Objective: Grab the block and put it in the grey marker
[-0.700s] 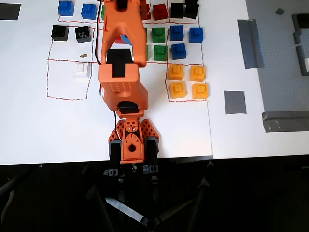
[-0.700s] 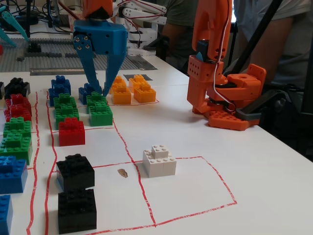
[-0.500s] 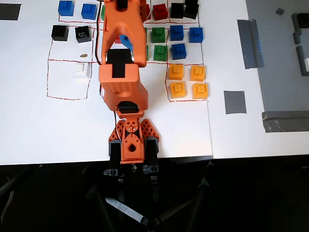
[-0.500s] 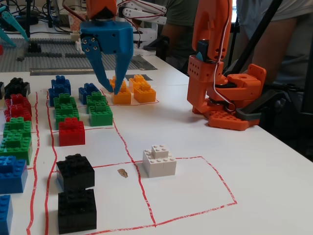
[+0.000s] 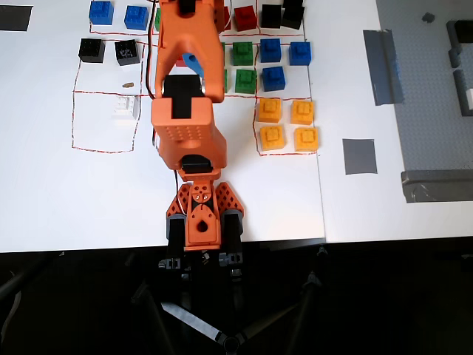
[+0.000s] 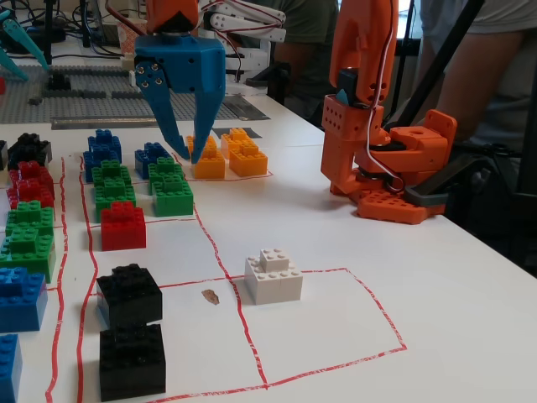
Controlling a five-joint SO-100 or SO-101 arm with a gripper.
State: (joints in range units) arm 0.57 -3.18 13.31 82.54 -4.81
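hand [image 6: 186, 155] spread, empty (above green blocks [image 6: 172, 186]) | red block [image 6: 122, 225] unobstructed | grey marker [image 5: 359, 156] clear, right

The orange plastic robot arm [image 5: 185, 118] reaches up the white table [image 5: 59, 200], covering the middle blocks. Four orange plastic studded blocks [image 5: 287, 124] sit right of it, and the flat dark grey square tape patch [image 5: 359, 156] lies further right, bare
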